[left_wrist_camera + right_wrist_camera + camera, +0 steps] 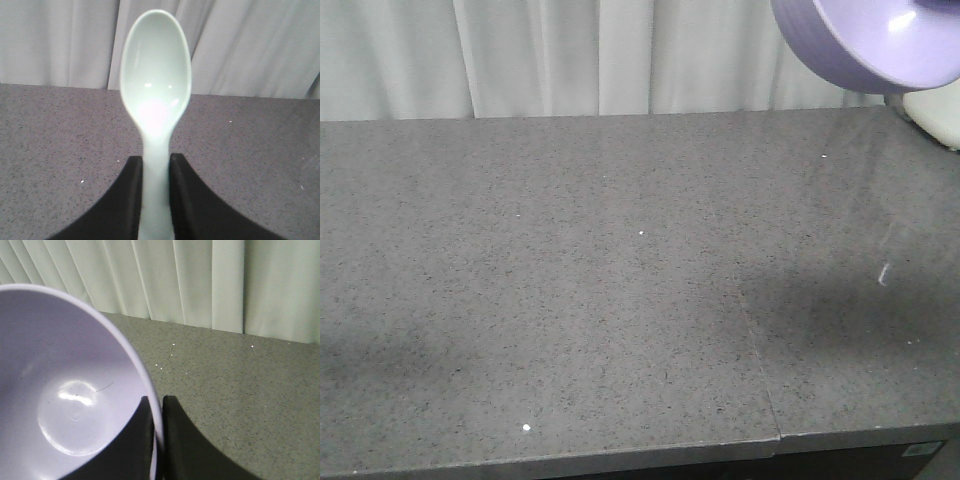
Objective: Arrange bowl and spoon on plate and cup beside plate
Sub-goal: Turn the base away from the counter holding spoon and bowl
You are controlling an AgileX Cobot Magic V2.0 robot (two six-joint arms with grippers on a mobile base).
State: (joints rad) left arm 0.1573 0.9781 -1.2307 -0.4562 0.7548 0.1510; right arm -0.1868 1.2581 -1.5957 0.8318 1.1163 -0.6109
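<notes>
The spoon (156, 90) is clamped by its handle in the left gripper (156, 167), scoop toward twelve o'clock. The bowl (65, 405) is pinched at its rim by the right gripper (157, 405) and, in the front view, is seen above the table (570, 280) at one o'clock.

Soft even light, glare on the blurred spoon (156, 95) and bowl (70, 390), faint shadows across the countertop (570, 300)

Left claw (156, 167) clamped on spoon (156, 75) handle; right claw (157, 407) pinching bowl (65, 390) rim.
</notes>
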